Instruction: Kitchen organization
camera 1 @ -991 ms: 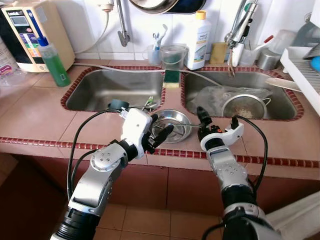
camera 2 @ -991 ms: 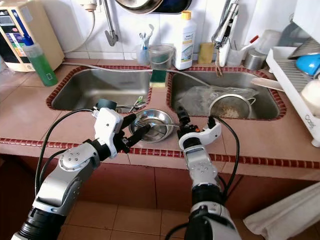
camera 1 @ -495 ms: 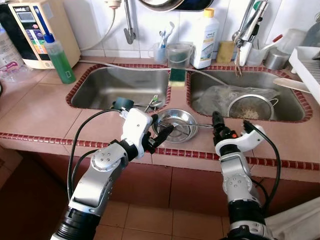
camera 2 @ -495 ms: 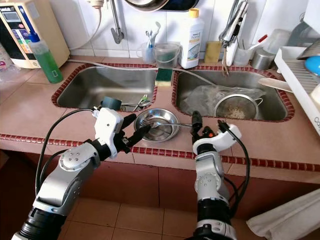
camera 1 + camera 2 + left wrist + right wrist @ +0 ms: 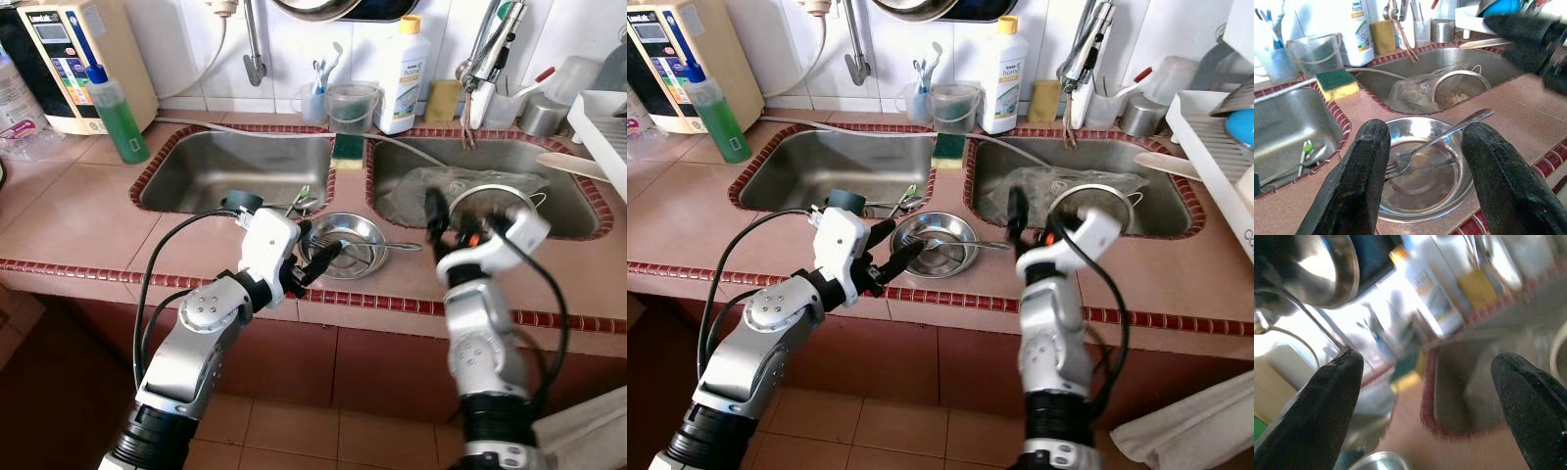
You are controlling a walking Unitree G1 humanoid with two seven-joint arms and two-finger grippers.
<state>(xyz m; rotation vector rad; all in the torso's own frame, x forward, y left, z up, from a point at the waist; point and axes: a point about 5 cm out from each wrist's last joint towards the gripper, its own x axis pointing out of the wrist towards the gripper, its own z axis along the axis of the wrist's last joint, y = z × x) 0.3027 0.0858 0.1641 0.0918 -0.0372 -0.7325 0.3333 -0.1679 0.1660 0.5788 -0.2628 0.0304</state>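
My left gripper hovers with fingers spread at the near rim of the small steel bowl, grasping nothing. The bowl sits on the tiled counter in front of the two sinks; a fork lies in it, tines down inside, handle resting over the rim toward the right sink. My right gripper is raised above the counter just right of the bowl, fingers apart and empty. A green-and-yellow sponge sits on the divider behind the bowl.
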